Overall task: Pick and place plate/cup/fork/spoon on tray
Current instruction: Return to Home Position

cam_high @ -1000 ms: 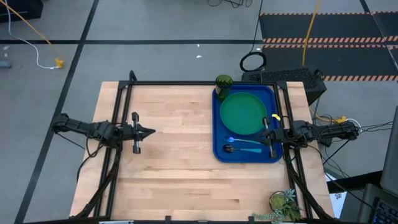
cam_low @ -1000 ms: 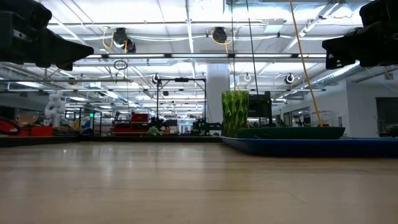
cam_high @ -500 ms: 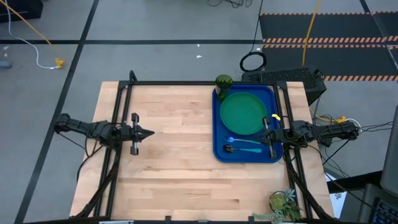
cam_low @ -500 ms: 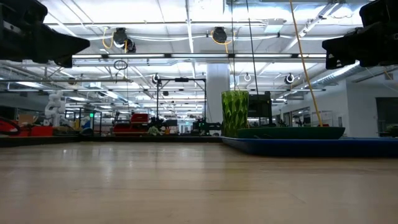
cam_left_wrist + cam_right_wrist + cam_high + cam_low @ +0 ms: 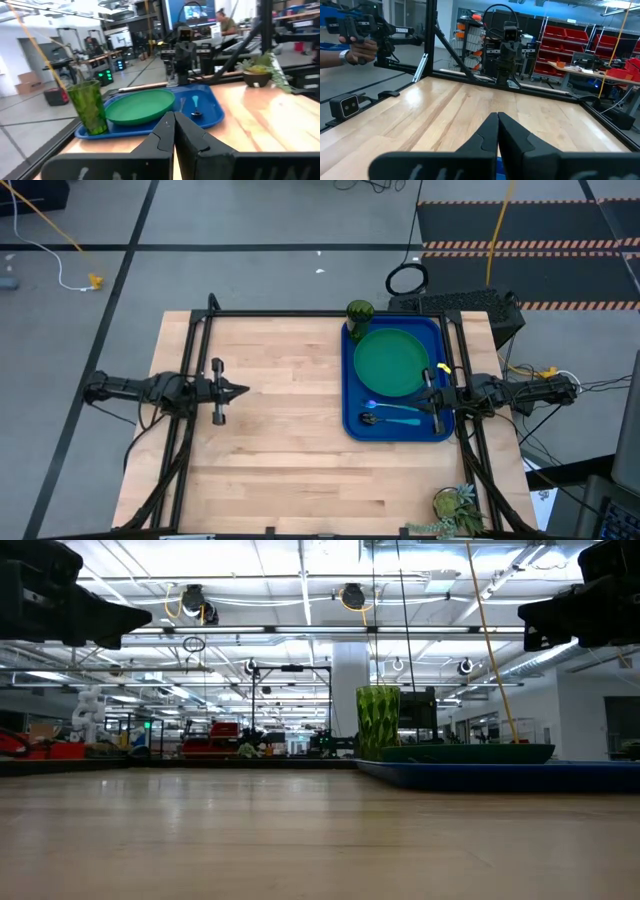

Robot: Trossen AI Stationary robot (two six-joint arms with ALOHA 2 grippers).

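Note:
The blue tray [image 5: 435, 430] lies at the table's right side. The green plate [image 5: 392, 363] lies flat in its far half. The olive cup [image 5: 359, 312] stands upright at the tray's far left corner. The fork [image 5: 398, 407] and the spoon [image 5: 388, 421] lie side by side in the tray's near part. My left gripper [image 5: 243, 391] hangs shut and empty over the table's left half. My right gripper [image 5: 424, 393] hangs shut and empty over the tray's right edge. The left wrist view shows the cup [image 5: 89, 107], the plate [image 5: 140, 106] and the tray [image 5: 207, 114].
A small potted plant [image 5: 455, 508] stands at the table's near right corner. A black frame [image 5: 300, 314] runs along the far edge and both sides. Bare wood [image 5: 280, 430] lies between the arms. A person's hand [image 5: 357, 50] shows beyond the table.
My left arm's rear links have shifted slightly toward the table's near edge; its gripper stays about where it was, shut.

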